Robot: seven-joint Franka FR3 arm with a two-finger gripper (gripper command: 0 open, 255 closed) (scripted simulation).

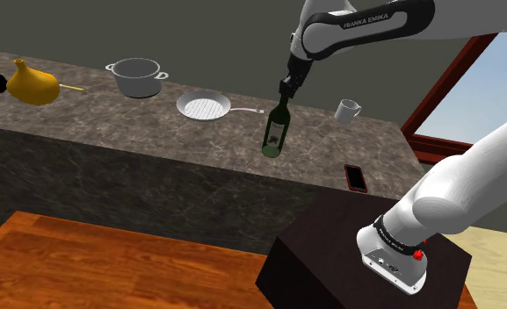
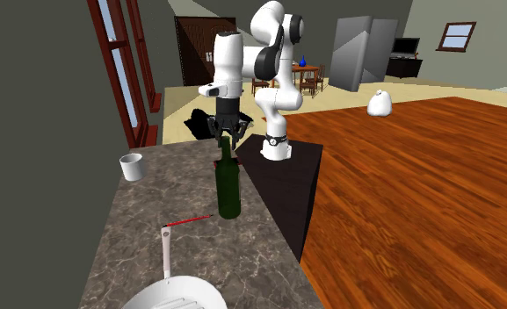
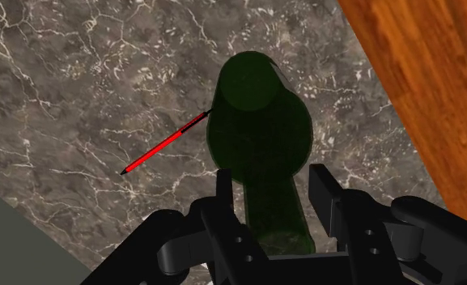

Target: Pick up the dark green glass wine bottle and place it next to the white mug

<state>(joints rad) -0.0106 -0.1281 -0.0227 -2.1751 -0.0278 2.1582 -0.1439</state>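
So the gripper [image 3: 273, 194] is open around the neck of the dark green wine bottle [image 1: 276, 132]. In the wrist view both black fingers [image 3: 223, 194] stand clear of the neck on either side, with the bottle's body stretching away from them toward the counter.

The bottle stands upright but looks a bit tilted in the shoulder view, with its base swung toward that view's left. Its base is right down at the dark marble counter [image 1: 111, 123], close to the edge on the stand's [image 1: 330, 237] side.

The white mug [image 1: 347, 110] stands upright on the same counter, well apart from the bottle. It's off to the right in the shoulder view, and to the left and further back in the second exterior view.

A red pen [image 2: 188, 220] lies flat on the counter just beside the bottle's base (from the wrist camera one end of it disappears behind the bottle).

Further along the counter, on the shoulder view's left, there's a pale frying pan [image 1: 206, 106], then a grey pot [image 1: 137, 77] with two handles, then a yellow gourd-shaped thing [image 1: 33, 85]. The floor [image 2: 401, 193] around the counter is wood.
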